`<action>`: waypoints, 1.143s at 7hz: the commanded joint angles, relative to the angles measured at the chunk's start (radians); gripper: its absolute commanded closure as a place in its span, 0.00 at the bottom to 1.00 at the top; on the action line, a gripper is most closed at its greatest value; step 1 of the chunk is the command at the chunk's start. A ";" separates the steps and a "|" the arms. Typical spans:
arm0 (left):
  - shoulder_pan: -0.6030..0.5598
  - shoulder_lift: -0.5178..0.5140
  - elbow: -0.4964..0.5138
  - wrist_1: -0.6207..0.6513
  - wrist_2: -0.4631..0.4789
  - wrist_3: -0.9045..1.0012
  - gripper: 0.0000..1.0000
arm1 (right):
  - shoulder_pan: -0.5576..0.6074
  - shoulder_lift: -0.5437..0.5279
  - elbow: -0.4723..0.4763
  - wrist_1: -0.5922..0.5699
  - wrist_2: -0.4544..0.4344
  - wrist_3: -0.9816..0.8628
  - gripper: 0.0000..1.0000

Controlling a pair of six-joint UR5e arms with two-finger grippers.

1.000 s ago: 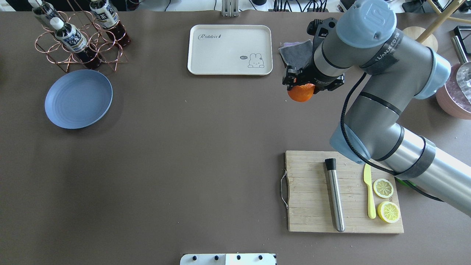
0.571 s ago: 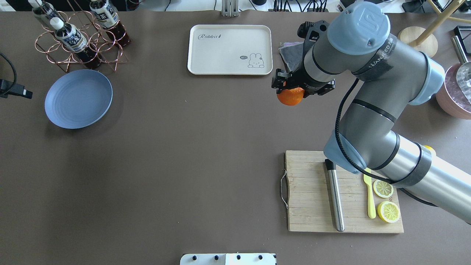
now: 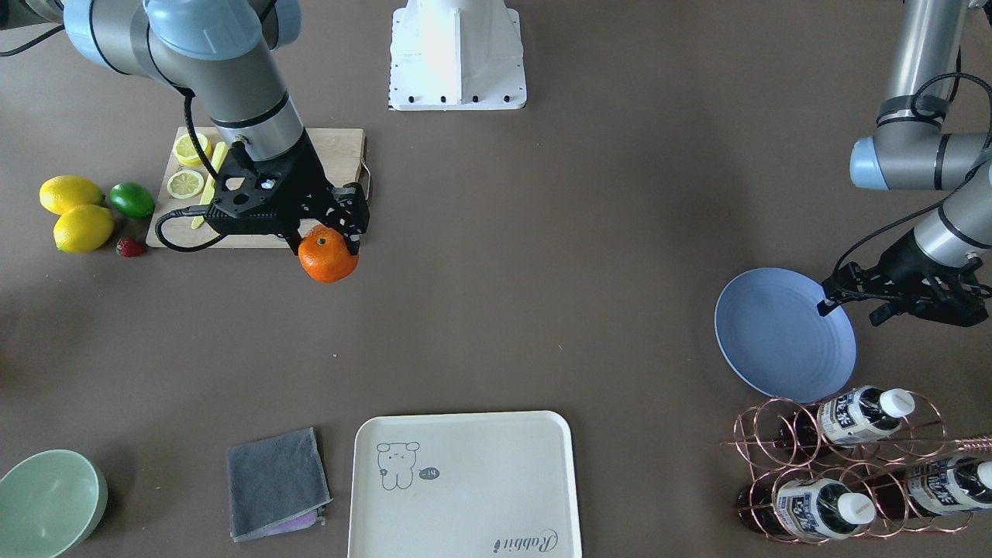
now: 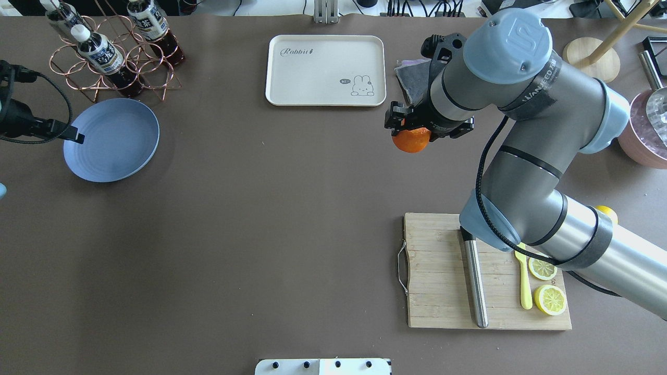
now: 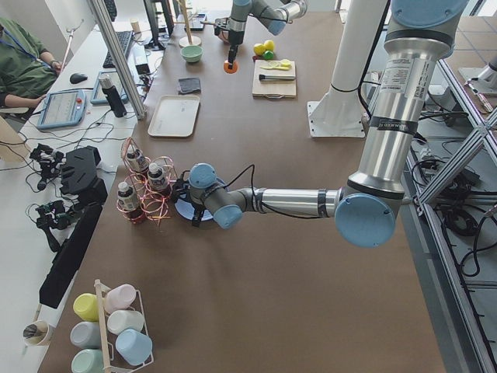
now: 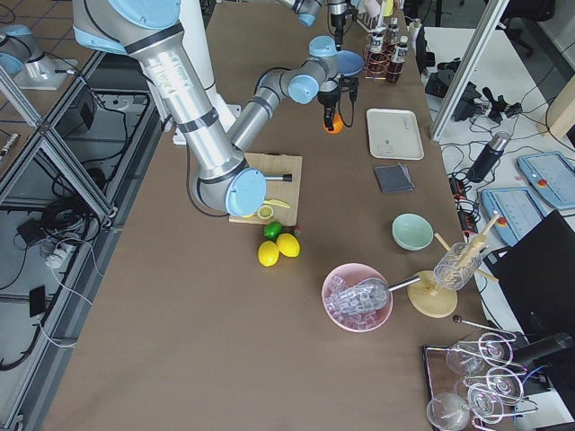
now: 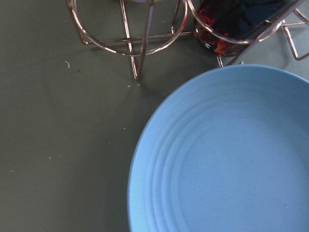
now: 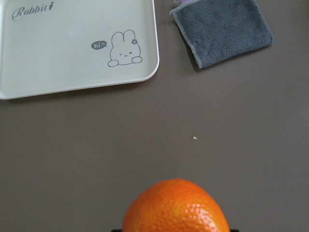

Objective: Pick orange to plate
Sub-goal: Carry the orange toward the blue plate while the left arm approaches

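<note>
- Since the earlier overhead frame, the right arm has carried the orange [image 4: 411, 139] a little toward the robot's left. The left gripper [image 4: 54, 130] has come in at the plate's edge.
- The right gripper [image 3: 325, 235] is clamped on the orange, one finger on each side. I judge the fruit is lifted clear of the table, just off the near corner of the tray [image 4: 325, 70].
- The left gripper's fingers look spread with nothing between them. One tip hangs over the rim of the plate [image 4: 112, 140].
- Key relation: the plate sits well apart from the orange, across the table on the robot's left. The left arm is the nearer one to it, but the right arm has the load.
- The orange is round, so it has no long axis to align. Only travel direction matters.
- The front-facing view shows both right fingers and the stem dimple facing up. The overhead shows those fingers just beyond the wrist.
- The right wrist view shows the orange, tray and grey cloth [image 8: 222, 29], but no plate.
- The left wrist view shows the plate bare, with the bottle rack [image 7: 140, 43] just beside it.
- Risk, as I judge it: the left gripper sits where the drop would go.
</note>
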 commanded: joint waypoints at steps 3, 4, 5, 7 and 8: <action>0.044 -0.012 0.046 -0.049 0.043 -0.002 0.48 | -0.003 0.000 0.001 0.000 -0.010 0.000 1.00; 0.046 -0.012 0.046 -0.052 0.042 -0.002 0.81 | -0.003 0.001 0.001 0.000 -0.010 0.000 1.00; 0.043 -0.010 0.040 -0.053 0.040 -0.003 1.00 | -0.003 0.001 -0.001 0.000 -0.010 0.000 1.00; 0.002 -0.024 0.038 -0.041 0.025 -0.005 1.00 | -0.008 -0.002 -0.007 0.002 -0.015 0.000 1.00; 0.000 -0.023 0.021 -0.040 0.022 -0.008 1.00 | -0.009 0.000 -0.005 0.002 -0.015 0.000 1.00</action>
